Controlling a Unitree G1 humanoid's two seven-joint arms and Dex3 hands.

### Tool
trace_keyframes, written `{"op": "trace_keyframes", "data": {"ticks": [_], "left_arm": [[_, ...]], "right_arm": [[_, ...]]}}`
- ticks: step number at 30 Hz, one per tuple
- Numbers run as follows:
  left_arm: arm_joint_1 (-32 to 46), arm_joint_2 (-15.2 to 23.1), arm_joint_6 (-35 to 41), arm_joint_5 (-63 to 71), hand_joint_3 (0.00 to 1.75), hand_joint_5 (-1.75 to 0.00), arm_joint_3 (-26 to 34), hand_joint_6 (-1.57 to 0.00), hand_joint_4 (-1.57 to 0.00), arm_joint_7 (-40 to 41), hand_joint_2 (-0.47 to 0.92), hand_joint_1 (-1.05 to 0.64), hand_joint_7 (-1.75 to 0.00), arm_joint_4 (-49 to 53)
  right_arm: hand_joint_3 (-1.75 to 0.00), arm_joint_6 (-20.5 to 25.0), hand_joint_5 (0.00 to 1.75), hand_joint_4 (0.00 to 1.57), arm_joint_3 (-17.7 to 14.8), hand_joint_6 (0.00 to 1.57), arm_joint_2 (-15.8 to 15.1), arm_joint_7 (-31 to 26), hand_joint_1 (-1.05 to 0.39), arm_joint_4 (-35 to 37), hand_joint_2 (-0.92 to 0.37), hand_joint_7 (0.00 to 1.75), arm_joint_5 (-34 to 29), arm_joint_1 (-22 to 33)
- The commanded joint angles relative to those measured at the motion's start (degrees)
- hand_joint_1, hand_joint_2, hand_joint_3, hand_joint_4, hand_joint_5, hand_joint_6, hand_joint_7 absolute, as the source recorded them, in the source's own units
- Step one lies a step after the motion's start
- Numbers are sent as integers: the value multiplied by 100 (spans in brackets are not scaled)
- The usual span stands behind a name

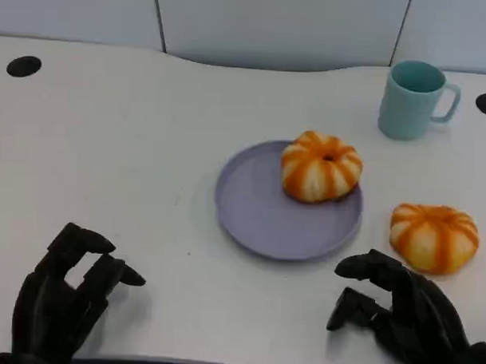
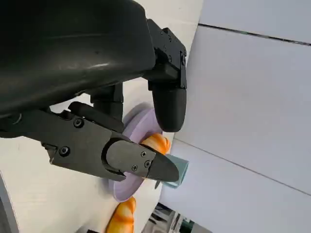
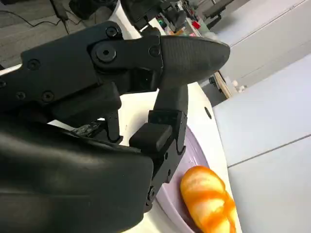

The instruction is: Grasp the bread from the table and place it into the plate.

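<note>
Two orange-striped breads: one already sits on the purple plate (image 1: 258, 218), toward its far right part (image 1: 321, 166); the second bread (image 1: 433, 236) lies on the white surface (image 1: 124, 146), just beside the plate's right rim and just ahead of the right hand (image 1: 402, 315). Right hand holds nothing, fingers apart and loosely curved, low over the surface. Left hand (image 1: 63, 295) also released, fingers only slightly apart, well apart from everything at the near left. Teal mug (image 1: 413, 100) stands at the far right, apart from the plate.

Bread looks light, soft, squashable, surface probably not slippery. Best taken from above, fingers around its sides at the widest part, gentle squeeze so it doesn't dent. Plate has bare room on its near-left part for it.
</note>
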Motion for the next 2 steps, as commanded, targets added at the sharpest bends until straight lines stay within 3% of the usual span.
{"op": "trace_keyframes", "data": {"ticks": [1,2], "left_arm": [[-39,79,-40,-7,3,-175,43,-30,-39,-115,92,-51,-174,98],[-37,87,-34,9,3,-175,40,-30,-39,-102,92,-51,-173,97]], "right_arm": [[-45,-69,140,69,1,72,-103,40,-51,40,-92,92,-58,66],[-46,-72,141,68,1,72,-104,52,-51,50,-92,93,-56,61]]}}
